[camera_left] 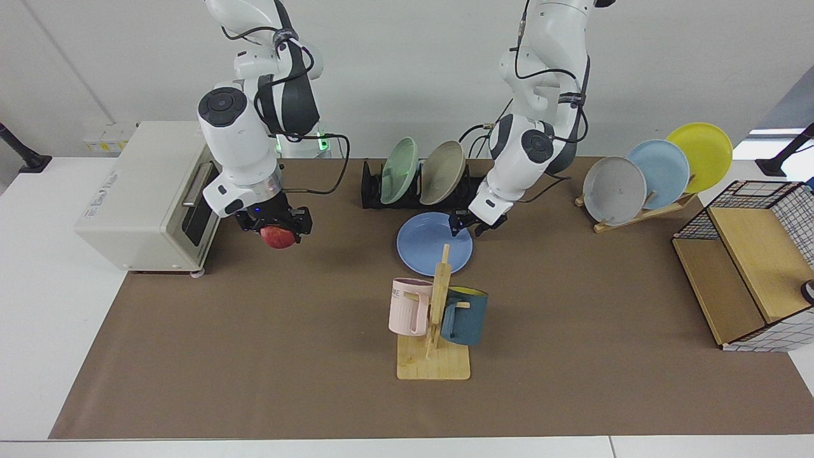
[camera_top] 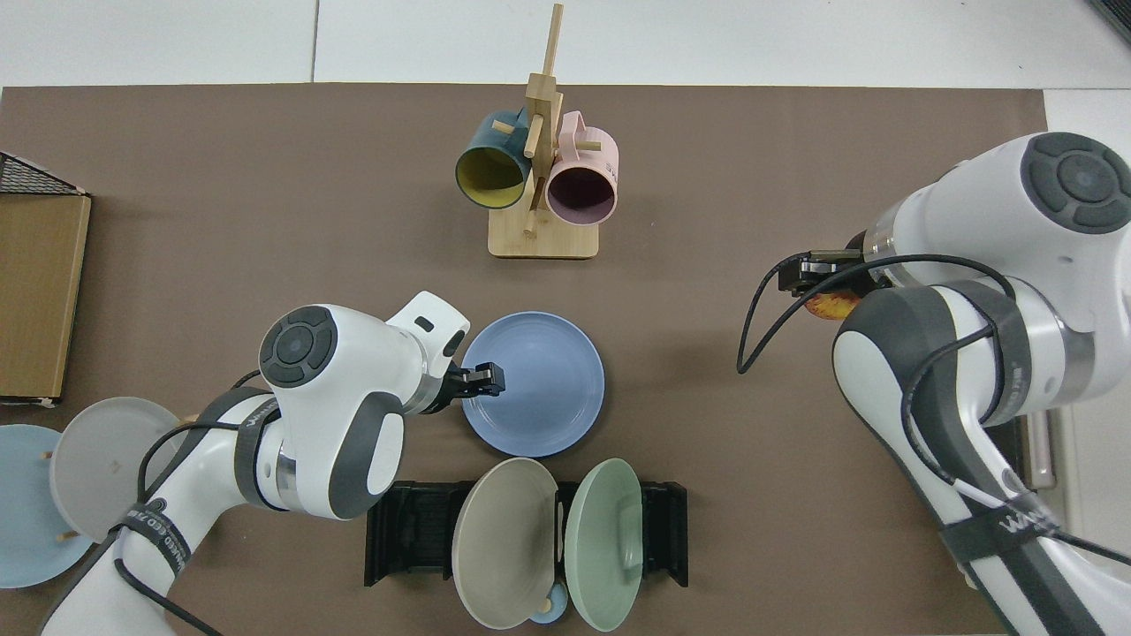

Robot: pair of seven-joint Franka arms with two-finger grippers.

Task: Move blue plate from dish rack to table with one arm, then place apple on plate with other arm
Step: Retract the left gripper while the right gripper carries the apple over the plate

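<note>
The blue plate (camera_left: 432, 245) (camera_top: 539, 389) lies flat on the brown mat of the table (camera_left: 254, 356), just in front of the black dish rack (camera_left: 371, 189) (camera_top: 402, 534). My left gripper (camera_left: 472, 224) (camera_top: 488, 381) hangs at the plate's rim on the rack side, fingers apart. The right gripper (camera_left: 277, 228) (camera_top: 817, 281) is shut on the red apple (camera_left: 278, 237) (camera_top: 831, 306) and holds it above the mat beside the toaster oven; in the top view the arm hides most of the apple.
A green and a beige plate stand in the rack. A wooden mug tree (camera_left: 434, 331) with a pink and a dark blue mug stands in front of the plate. A toaster oven (camera_left: 146, 197), a wooden stand (camera_left: 642, 213) with three plates and a wire-and-wood shelf (camera_left: 750, 267) line the sides.
</note>
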